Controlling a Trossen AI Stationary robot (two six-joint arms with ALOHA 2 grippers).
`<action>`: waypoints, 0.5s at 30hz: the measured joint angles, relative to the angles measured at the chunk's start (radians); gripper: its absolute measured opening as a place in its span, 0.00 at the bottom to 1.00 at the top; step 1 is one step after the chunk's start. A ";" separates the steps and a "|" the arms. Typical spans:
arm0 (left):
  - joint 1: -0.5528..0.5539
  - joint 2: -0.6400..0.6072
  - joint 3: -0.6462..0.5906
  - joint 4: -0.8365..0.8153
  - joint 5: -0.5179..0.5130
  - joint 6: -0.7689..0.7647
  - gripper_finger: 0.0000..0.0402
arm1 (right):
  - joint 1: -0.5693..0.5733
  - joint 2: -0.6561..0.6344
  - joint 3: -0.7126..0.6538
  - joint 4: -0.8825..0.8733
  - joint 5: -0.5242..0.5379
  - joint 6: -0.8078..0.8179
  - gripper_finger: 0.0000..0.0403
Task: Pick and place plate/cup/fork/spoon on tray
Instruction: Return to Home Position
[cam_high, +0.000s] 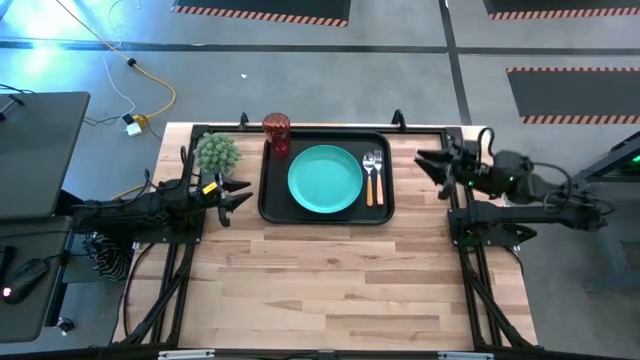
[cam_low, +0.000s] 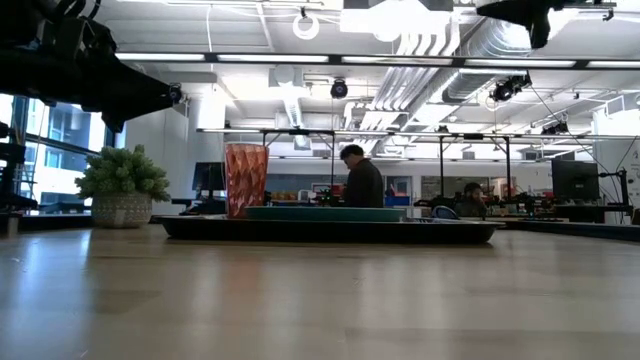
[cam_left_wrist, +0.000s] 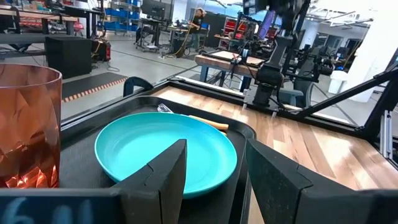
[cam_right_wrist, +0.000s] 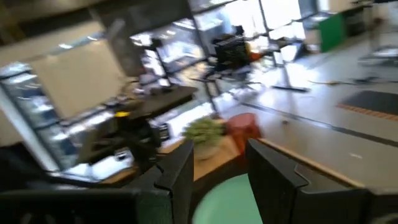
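Observation:
The black tray (cam_high: 385, 212) lies at the table's far middle. On it rest the teal plate (cam_high: 325, 179), the red-brown cup (cam_high: 276, 133) upright in its far left corner, and the fork (cam_high: 369, 180) and spoon (cam_high: 379, 176) side by side to the right of the plate. My left gripper (cam_high: 238, 195) stands open just left of the tray, pointing level at the plate (cam_left_wrist: 161, 149), with nothing between its fingers. My right gripper (cam_high: 428, 165) stands open to the right of the tray, raised and pointing level toward it; its fingers are empty too (cam_right_wrist: 217, 168).
A green potted plant (cam_high: 217, 153) stands on the table left of the tray, close to my left gripper. The near half of the wooden table (cam_high: 330, 290) is bare. People sit in the room beyond the table's far edge (cam_low: 362, 180).

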 joint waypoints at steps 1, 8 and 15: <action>0.000 0.000 0.000 0.000 0.000 0.000 0.39 | 0.002 -0.028 -0.045 0.036 -0.027 0.004 0.33; 0.000 0.000 0.000 0.000 0.000 0.000 0.39 | 0.027 -0.199 -0.248 0.080 -0.164 0.048 0.33; 0.000 0.000 0.000 0.000 0.000 0.000 0.39 | 0.066 -0.311 -0.403 0.128 -0.180 0.057 0.33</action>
